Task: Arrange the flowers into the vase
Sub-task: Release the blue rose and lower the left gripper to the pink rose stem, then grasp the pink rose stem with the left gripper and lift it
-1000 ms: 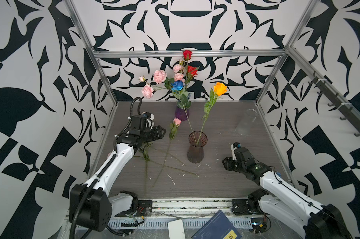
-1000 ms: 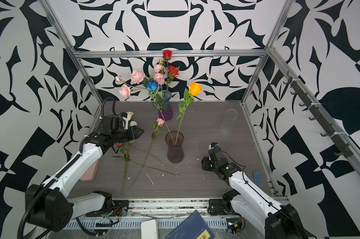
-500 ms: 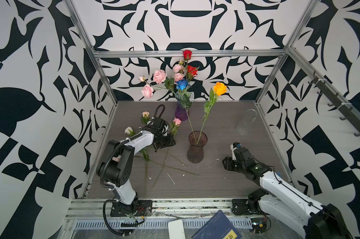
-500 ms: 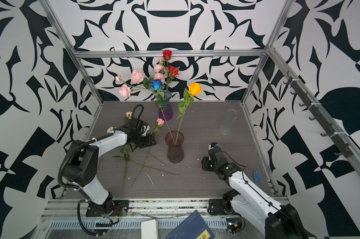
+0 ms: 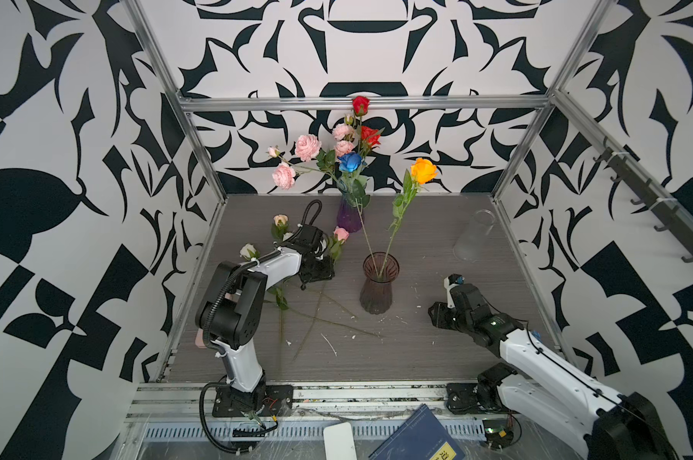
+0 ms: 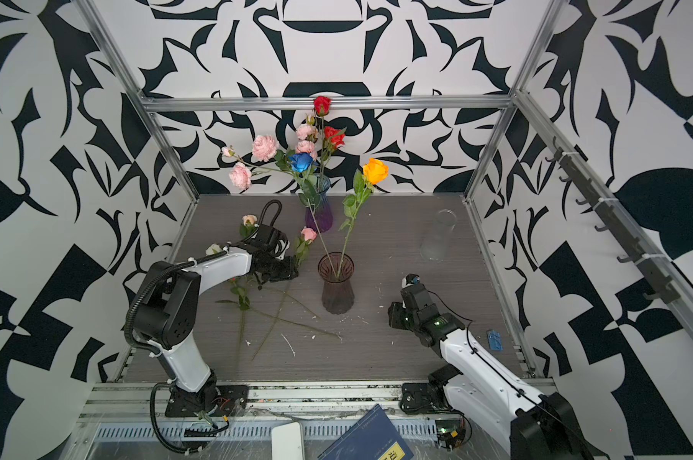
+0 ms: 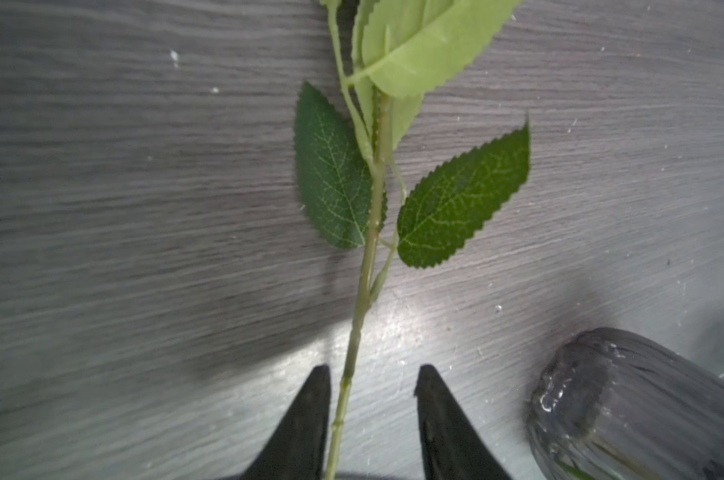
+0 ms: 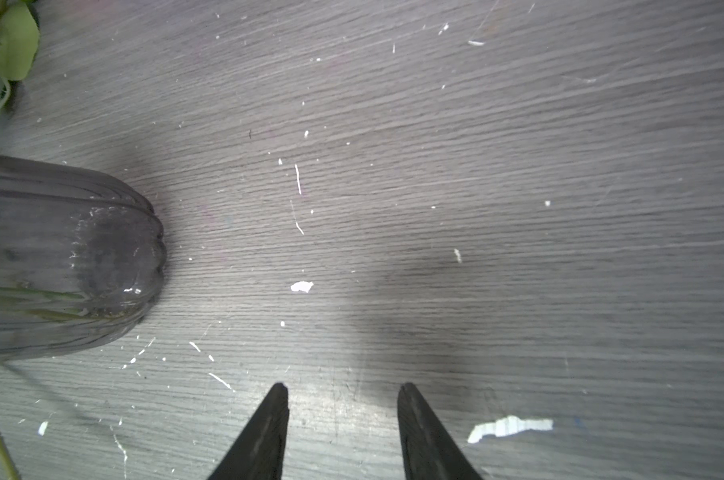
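Moving down over the last second, the left end effector (image 7: 373, 370) straddles the stem (image 7: 364, 282) of the pink rose (image 5: 340, 233) lying on the table (image 5: 416, 350) near the vase (image 5: 379, 286), jaws spread, nothing pinched. It looks light, thin and springy: pinch bare stem below the leaves (image 7: 460, 195).

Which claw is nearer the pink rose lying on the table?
Left. The left claw straddles the stem of the pink rose below its leaves; the right claw sits past the dark vase.

A blue book (image 5: 414, 438) lies just beside a white slab (image 5: 339, 442), near the white-flecked grey tabletop (image 5: 416, 358).
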